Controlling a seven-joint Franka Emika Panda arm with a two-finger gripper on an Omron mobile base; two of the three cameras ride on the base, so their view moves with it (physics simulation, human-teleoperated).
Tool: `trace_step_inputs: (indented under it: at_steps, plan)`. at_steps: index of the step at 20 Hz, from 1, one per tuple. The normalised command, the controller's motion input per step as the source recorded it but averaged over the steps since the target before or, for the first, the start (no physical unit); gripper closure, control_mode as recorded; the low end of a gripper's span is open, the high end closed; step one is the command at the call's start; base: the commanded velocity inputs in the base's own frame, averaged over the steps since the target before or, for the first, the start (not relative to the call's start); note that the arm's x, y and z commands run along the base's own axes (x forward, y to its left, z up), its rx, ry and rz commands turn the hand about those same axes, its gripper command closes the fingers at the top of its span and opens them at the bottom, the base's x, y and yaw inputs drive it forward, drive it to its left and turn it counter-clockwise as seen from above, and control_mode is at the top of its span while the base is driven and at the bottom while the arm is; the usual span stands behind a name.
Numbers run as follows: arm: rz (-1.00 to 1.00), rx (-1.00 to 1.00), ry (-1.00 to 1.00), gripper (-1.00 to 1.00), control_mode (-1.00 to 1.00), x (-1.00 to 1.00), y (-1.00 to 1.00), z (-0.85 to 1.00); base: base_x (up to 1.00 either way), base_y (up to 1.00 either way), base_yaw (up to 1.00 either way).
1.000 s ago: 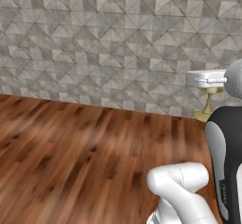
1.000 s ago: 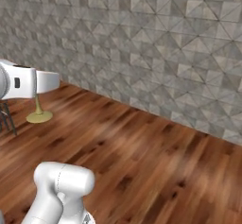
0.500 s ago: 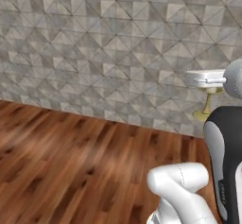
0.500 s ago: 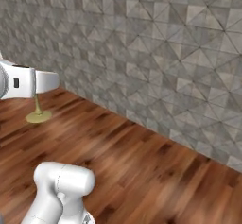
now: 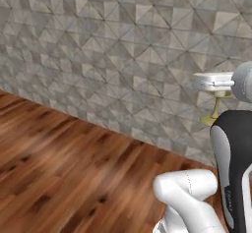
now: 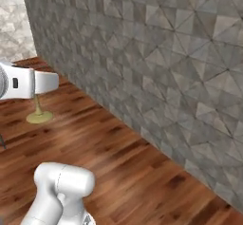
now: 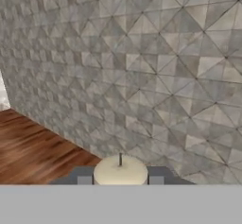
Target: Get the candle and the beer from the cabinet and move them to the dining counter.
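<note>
Hand held level above the wood-grain floor, close to the grey tiled wall. Its two fingers are partly closed on either side of the candle, gripping it. The candle's brass foot hangs clear below the white forearm.

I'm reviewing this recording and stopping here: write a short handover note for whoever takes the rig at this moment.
Gripper: shut on the candle, a finger on either side of it; its brass foot hangs under the hand.
Surroundings: grey tiled wall ahead, a wood floor below.
Done: the candle is picked up and carried.
Left: set the candle on the dining counter, then fetch the beer from the cabinet and bring it too.
</note>
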Motion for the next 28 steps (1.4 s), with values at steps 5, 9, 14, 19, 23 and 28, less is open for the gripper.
trace_step_inputs:
  at_steps: [5,9,14,19,23,28]
  plan:
    - [0.0,0.0,0.0,1.0,1.0,0.0,0.0,0.0,0.86,-0.12,0.81]
    - [0.0,0.0,0.0,1.0,1.0,0.0,0.0,0.0,1.0,-0.4,0.67]
    - [0.0,0.0,0.0,1.0,1.0,0.0,0.0,0.0,1.0,-0.42,0.66]
    - [0.0,0.0,0.0,1.0,1.0,0.0,0.0,0.0,1.0,-0.35,0.68]
    - [0.0,0.0,0.0,1.0,1.0,0.0,0.0,0.0,1.0,-0.45,0.56]
    - [0.0,0.0,0.0,1.0,1.0,0.0,0.0,0.0,1.0,-0.52,0.24]
